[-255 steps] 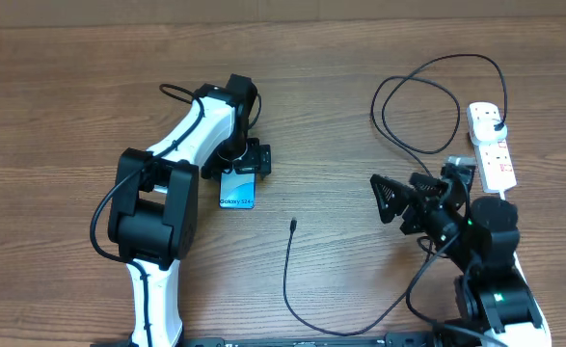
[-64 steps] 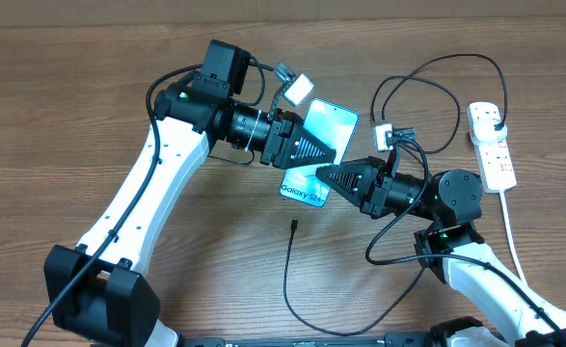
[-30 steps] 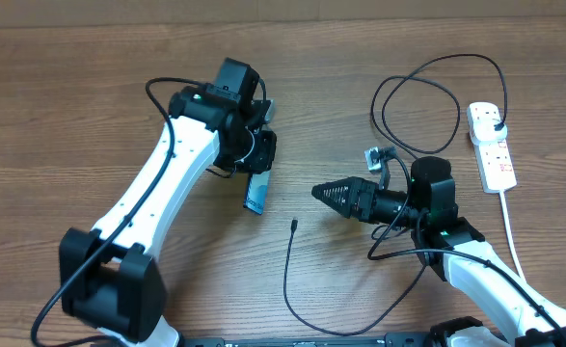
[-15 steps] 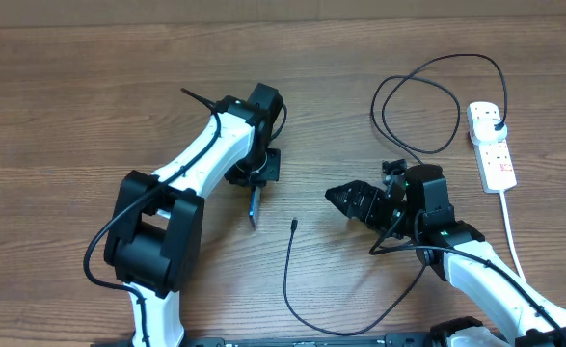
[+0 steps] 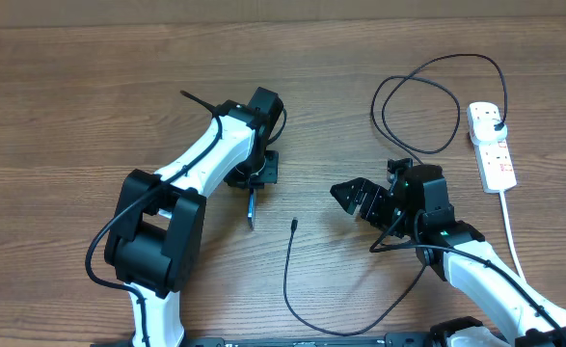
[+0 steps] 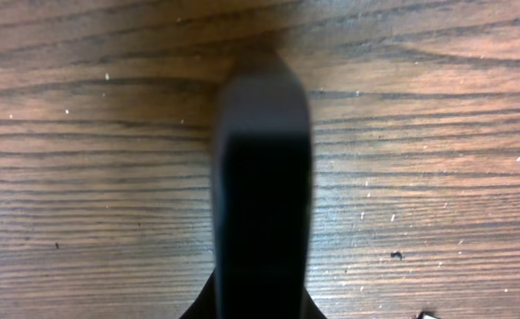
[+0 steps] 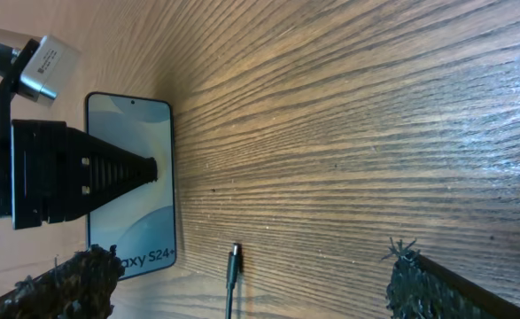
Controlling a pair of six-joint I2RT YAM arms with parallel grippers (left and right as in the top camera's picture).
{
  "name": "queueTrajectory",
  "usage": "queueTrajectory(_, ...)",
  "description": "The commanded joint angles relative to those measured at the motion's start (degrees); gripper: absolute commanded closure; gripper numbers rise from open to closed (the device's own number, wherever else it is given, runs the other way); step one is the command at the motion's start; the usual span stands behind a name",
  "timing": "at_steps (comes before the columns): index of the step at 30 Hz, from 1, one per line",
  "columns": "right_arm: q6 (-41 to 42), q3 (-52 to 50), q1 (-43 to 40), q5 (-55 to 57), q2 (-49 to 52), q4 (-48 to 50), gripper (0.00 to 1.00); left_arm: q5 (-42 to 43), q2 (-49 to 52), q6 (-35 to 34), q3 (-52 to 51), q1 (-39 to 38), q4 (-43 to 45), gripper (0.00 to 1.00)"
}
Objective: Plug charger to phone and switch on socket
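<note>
Phone now upright, charger tip nearby

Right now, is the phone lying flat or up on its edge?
On edge: from overhead the phone shows as a thin sliver in the shut left gripper, and the right wrist camera sees its lit screen face-on.

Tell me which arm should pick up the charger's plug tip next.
Right. The right gripper is open and empty, facing the charger's plug tip lying free nearby. The left gripper is shut on the phone, holding it on edge.
</note>
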Motion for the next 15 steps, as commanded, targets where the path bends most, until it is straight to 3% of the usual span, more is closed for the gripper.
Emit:
queueTrajectory(1,-0.5,0.4,-0.2,1.1,-0.2,0.2,0.0,-0.6,0.3,-1.0,-2.5,-0.7,1.0,0.95)
queueTrajectory(8,-0.5,0.4,-0.2,1.1,-0.2,0.2,0.0,-0.6,0.3,-1.0,-5.0,-0.7,2.6,0.94)
queueTrajectory(12,-0.5,0.4,-0.2,1.7,-0.2,0.2,0.0,-0.6,0.3,-1.0,-5.2,-0.7,2.3,0.85)
queueTrajectory(15,-0.5,0.4,-0.2,1.7,-0.2,0.2,0.0,-0.2,0.3,-1.0,-5.2,-0.7,2.3,0.85)
